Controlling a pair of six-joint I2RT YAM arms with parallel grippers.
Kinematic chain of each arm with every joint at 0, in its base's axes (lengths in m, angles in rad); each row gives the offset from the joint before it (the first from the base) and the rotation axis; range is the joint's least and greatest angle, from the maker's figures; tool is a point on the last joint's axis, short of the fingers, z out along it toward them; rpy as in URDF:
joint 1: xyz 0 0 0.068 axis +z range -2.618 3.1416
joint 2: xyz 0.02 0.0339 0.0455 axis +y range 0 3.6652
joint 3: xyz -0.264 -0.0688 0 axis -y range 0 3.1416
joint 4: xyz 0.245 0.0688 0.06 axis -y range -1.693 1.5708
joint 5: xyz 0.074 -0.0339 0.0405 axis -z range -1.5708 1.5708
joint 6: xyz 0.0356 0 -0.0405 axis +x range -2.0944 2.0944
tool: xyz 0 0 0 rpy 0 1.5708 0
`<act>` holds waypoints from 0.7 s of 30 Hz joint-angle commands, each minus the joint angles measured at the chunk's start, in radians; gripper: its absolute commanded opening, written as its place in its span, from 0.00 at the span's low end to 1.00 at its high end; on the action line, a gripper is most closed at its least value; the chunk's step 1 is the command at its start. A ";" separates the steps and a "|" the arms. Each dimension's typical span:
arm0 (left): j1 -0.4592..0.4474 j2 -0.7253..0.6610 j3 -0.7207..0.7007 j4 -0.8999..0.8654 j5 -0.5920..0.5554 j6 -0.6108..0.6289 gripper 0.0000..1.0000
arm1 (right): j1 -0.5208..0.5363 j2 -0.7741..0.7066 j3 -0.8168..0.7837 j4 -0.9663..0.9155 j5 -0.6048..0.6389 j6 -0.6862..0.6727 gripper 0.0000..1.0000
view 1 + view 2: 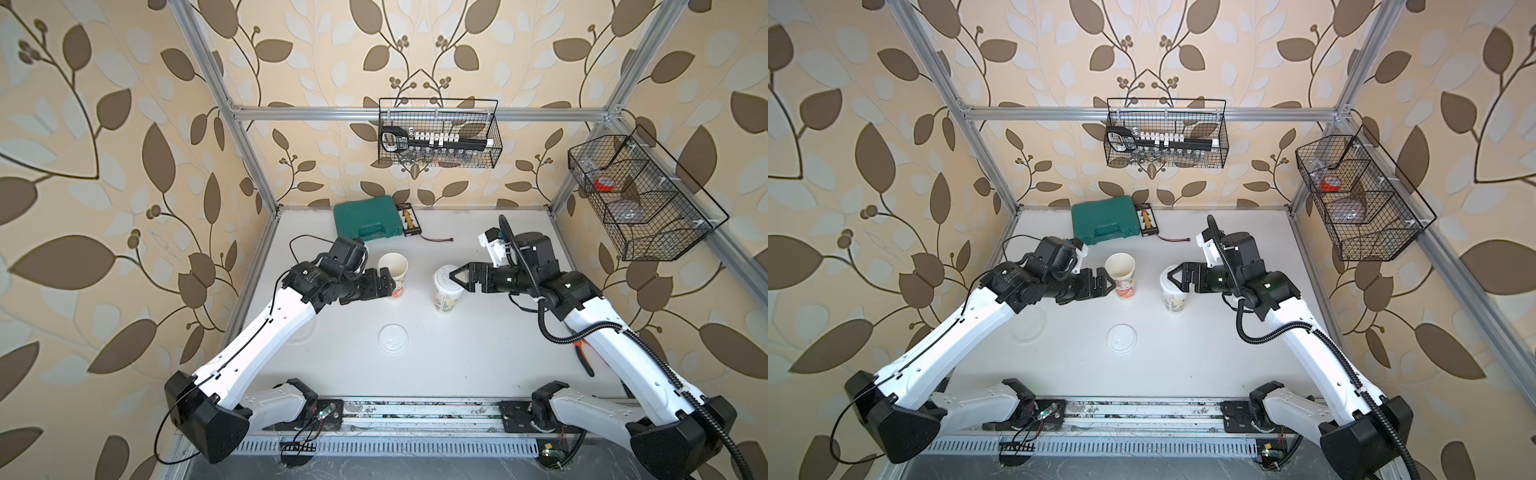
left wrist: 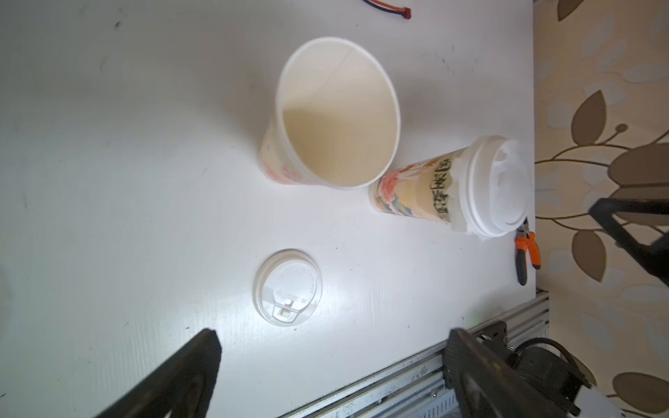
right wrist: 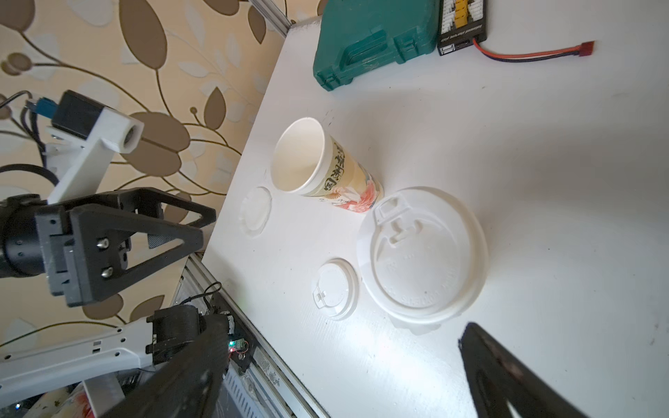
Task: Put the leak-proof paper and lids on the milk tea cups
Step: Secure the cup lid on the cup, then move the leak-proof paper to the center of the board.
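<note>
Left claw [image 1: 1109,283] is open and empty, its jaws spread, level with the side of the open red-orange cup [image 1: 394,272], just beside it, not touching. Right claw [image 1: 452,277] is also open with nothing held, hanging over the lid [image 3: 421,253] of the green-beige cup [image 1: 445,297]. A film skirt [image 2: 457,202] pokes out under that lid, so I judge that cup done.

One leak-proof paper [image 1: 1027,328] is left, flat on the desk [image 1: 478,353]. It is faint-edged, lying behind and below the left claw, back toward that arm's base, just beside the forearm. It is well apart from the right claw, with both cups in between. The left arm is clearly nearer. The film is round, so no long axis matters.

Likely next: left claw pulls back and down to the film, then carries it forward to the open cup. The loose lid [image 1: 392,338] lies between the two claws, nearer the base side.
</note>
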 commanded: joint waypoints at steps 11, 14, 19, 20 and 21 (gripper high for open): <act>0.246 -0.196 -0.276 -0.067 -0.158 -0.160 0.90 | 0.205 -0.085 -0.148 0.156 0.089 0.091 1.00; 0.408 -0.175 -0.302 -0.021 -0.088 -0.155 0.84 | 0.206 -0.088 -0.157 0.182 0.083 0.087 1.00; 0.649 -0.092 -0.377 0.122 0.060 -0.193 0.71 | 0.206 -0.096 -0.161 0.199 0.091 0.057 1.00; 0.684 -0.072 -0.391 0.155 0.090 -0.205 0.70 | 0.206 -0.098 -0.163 0.203 0.095 0.052 1.00; 0.711 -0.052 -0.398 0.172 0.099 -0.216 0.70 | 0.206 -0.099 -0.164 0.208 0.096 0.046 1.00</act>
